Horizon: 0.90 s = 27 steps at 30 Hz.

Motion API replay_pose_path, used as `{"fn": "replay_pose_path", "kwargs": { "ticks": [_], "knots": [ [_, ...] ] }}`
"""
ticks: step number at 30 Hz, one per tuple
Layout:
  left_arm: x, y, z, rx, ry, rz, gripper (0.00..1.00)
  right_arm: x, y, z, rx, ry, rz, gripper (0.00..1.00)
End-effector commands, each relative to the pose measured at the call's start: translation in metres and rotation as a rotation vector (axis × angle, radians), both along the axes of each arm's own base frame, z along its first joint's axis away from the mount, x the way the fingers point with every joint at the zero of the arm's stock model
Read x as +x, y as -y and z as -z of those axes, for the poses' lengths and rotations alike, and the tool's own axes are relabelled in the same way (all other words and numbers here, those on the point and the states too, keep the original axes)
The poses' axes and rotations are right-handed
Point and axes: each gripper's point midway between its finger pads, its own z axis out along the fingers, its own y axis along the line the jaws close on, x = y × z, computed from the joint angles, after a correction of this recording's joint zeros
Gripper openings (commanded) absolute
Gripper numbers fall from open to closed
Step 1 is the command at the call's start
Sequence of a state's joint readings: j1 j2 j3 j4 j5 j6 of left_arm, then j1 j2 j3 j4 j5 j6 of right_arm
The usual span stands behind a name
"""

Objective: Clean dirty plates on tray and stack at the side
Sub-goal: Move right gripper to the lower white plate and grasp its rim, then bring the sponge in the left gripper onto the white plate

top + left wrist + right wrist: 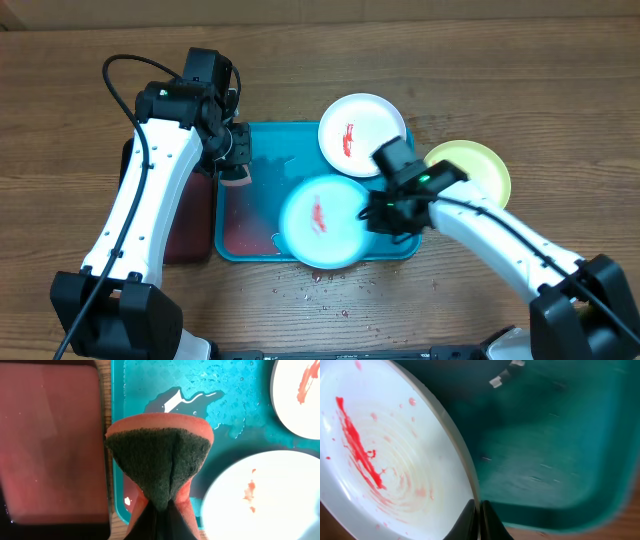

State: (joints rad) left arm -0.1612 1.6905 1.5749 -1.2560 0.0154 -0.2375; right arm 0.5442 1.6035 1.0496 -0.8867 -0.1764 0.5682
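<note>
Wooden table point(80, 60) is filling the whole view, with crumbs point(322, 285) lying by the near side of the tray.

- Right gripper point(385, 212) is pinching the rim of the aqua plate point(318, 222), fingers pressed together on the thin edge. Its wrist view is showing a long red streak across the plate's face.
- That plate is held above the turquoise tray point(250, 235), its near edge overhanging the front rim.
- Left gripper point(159, 512) is clamping a folded sponge point(160, 460), orange with a dark scouring face, over the tray's left side. It is apart from both plates there; I cannot tell whether it is touching the tray floor.
- Puddle point(185, 399) is glistening on the tray just beyond the sponge.
- White plate point(362, 135) is resting on the tray's far right corner, with a red smear showing.
- Yellow-green plate point(470, 172) is lying on the table just right of the tray, showing no visible sauce.
- Dark red tray point(190, 235) is sitting against the turquoise one on the left.

Progress, as I judge it: one plate is likely wiped and set aside, two are waiting to be scrubbed, and no stack is formed yet.
</note>
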Motion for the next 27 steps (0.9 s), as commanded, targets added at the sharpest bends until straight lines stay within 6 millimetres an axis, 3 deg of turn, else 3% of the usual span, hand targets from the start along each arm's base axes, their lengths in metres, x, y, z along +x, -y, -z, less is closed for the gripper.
{"fn": "replay_pose_path", "kwargs": {
  "ticks": [1,5,12,15,20,27],
  "knots": [
    [0.001,0.001,0.000,-0.016,0.003,-0.018,0.04,0.012,-0.036,-0.013,0.065,0.062,0.122,0.04],
    [0.001,0.001,-0.001,-0.016,0.005,-0.018,0.04,0.028,-0.061,-0.003,0.077,0.140,0.165,0.04],
    [0.003,0.001,-0.001,-0.018,0.013,-0.018,0.04,0.027,-0.092,0.033,0.144,0.066,0.100,0.04],
    [0.006,0.002,-0.001,-0.021,0.024,-0.018,0.04,0.028,-0.093,0.034,0.147,0.075,0.092,0.17],
    [0.009,0.010,-0.003,-0.059,0.037,-0.007,0.04,0.039,-0.091,0.032,0.141,0.119,0.110,0.30],
    [0.015,0.023,0.001,-0.064,0.052,0.043,0.04,0.044,-0.085,0.037,0.120,0.119,0.178,0.31]
  ]
}}
